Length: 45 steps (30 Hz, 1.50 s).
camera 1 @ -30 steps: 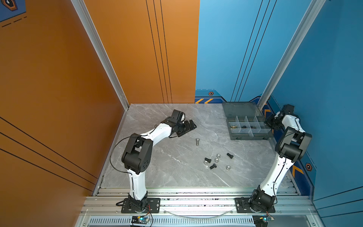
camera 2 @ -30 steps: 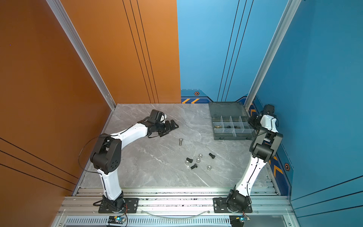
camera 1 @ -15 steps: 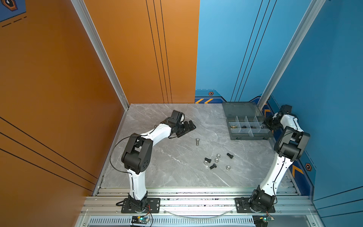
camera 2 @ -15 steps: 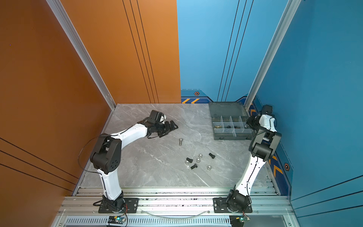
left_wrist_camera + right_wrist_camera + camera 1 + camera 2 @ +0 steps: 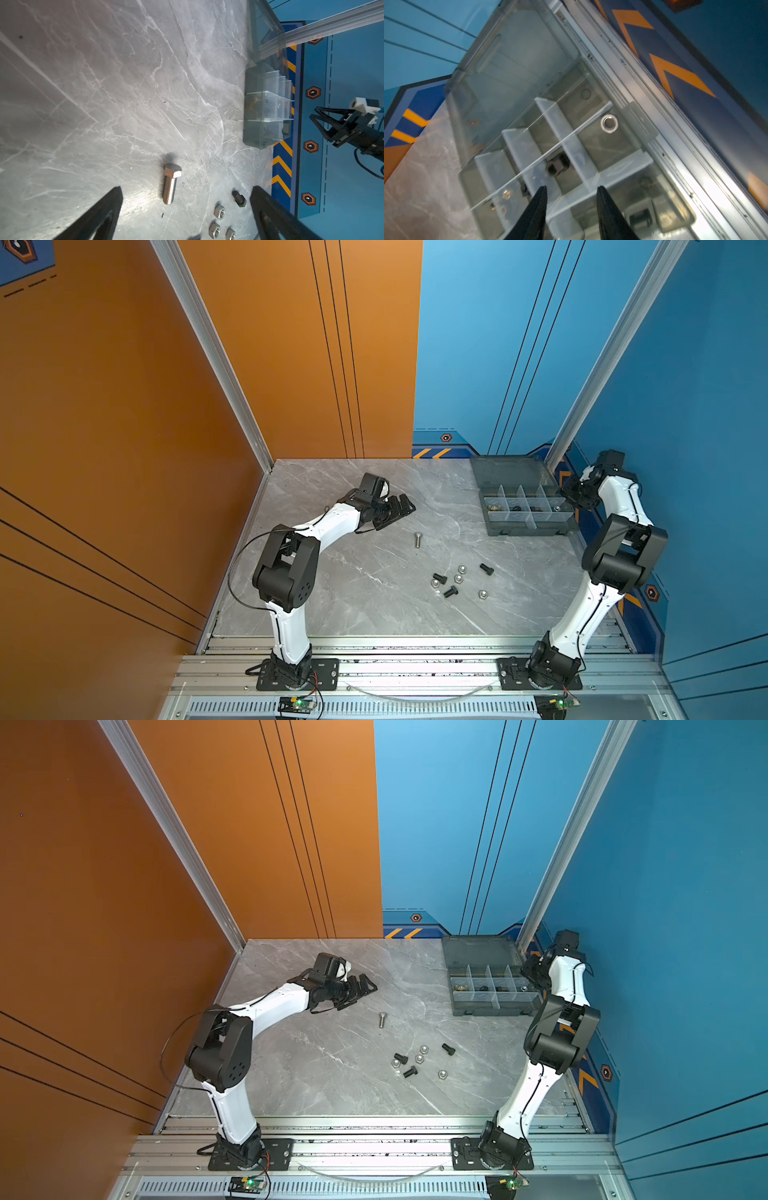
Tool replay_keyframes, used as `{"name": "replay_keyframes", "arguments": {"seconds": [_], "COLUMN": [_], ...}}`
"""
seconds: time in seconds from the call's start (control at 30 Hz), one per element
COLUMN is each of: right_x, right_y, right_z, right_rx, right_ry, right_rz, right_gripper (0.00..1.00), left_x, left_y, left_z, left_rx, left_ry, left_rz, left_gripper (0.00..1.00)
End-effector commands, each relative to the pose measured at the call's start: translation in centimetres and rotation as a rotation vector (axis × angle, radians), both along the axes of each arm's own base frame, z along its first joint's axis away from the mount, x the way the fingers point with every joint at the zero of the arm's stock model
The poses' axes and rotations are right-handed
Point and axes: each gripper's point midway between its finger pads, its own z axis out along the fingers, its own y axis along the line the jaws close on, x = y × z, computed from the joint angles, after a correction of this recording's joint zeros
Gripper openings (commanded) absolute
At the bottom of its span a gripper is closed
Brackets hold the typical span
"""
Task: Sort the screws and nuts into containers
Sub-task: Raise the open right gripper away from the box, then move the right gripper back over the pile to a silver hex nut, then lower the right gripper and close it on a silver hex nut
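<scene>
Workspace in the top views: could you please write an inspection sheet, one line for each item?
Surface: grey marbled table, no spill seen.
Job's things: silver bolt, three black bolts and four silver nuts lie loose on the table; organiser box stands at the back right, lid open; one compartment holds a shiny nut.
Clutter: nothing seen.
Hands: left hand open, empty, beside the silver bolt without touching it; right hand open, empty, over the box's right side.
Cables: black cable loops beside the left arm's elbow.
Surroundings: orange wall, blue wall, aluminium rail in front.
</scene>
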Motion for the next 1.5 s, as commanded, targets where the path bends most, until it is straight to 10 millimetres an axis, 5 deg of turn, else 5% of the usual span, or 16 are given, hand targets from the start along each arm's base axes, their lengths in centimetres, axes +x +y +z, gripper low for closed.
{"name": "replay_keyframes", "arguments": {"seconds": [0.0, 0.3, 0.67, 1.03, 1.47], "right_x": [-2.9, -9.5, -16.6, -20.7, -18.6], "right_y": [4.5, 16.1, 25.4, 29.1, 32.1], "right_z": [1.2, 1.0, -6.1, -9.5, -11.1], "right_rx": [-0.001, -0.016, -0.014, -0.093, -0.105], "right_ry": [0.053, 0.136, 0.316, 0.437, 0.401], "right_rz": [0.106, 0.337, 0.568, 0.700, 0.578], "right_gripper": [0.43, 0.45, 0.46, 0.46, 0.46], "left_x": [-0.4, -2.0, -4.2, -4.8, -5.2], "left_y": [-0.2, 0.3, 1.8, 2.1, 2.0], "left_z": [1.5, 2.4, 2.4, 1.8, 1.5], "left_rx": [-0.033, -0.041, -0.035, -0.026, -0.029], "left_ry": [-0.038, -0.052, -0.051, -0.036, -0.030], "left_rz": [-0.045, -0.085, -0.069, -0.066, -0.083], "left_gripper": [0.98, 0.98, 0.98, 0.98, 0.98]}}
